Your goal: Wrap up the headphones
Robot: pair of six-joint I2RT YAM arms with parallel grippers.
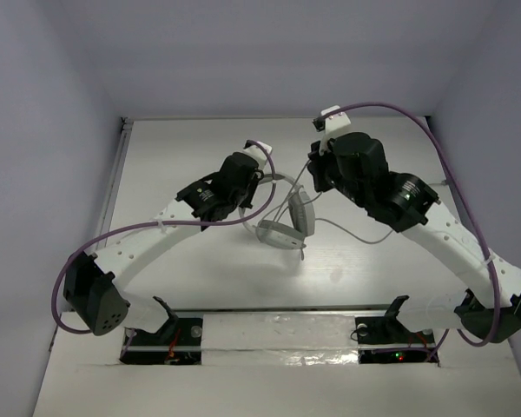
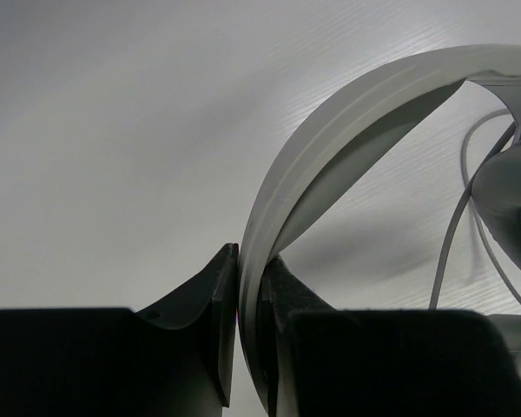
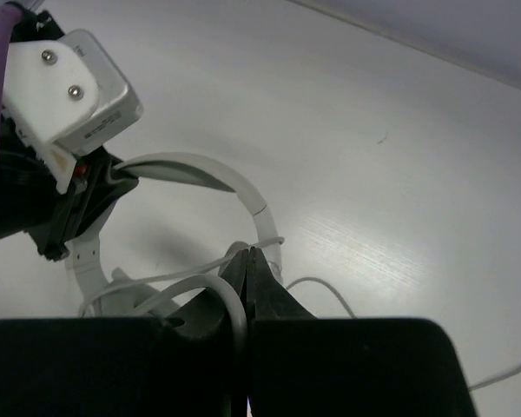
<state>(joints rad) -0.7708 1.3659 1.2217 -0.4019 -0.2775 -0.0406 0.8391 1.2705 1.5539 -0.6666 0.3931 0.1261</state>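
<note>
The white headphones are held up over mid-table, tilted up, with both ear cups low and the headband arching up to the left. My left gripper is shut on the headband, which shows pinched between the fingers in the left wrist view. My right gripper hovers just right of the headband. In the right wrist view it is shut on the thin grey cord, which loops into the closed jaws. The rest of the cord trails right over the table.
The white table has a raised edge on the left and walls around it. Purple cables run along both arms. The two arm bases stand at the near edge. The left wrist camera housing is close to my right gripper.
</note>
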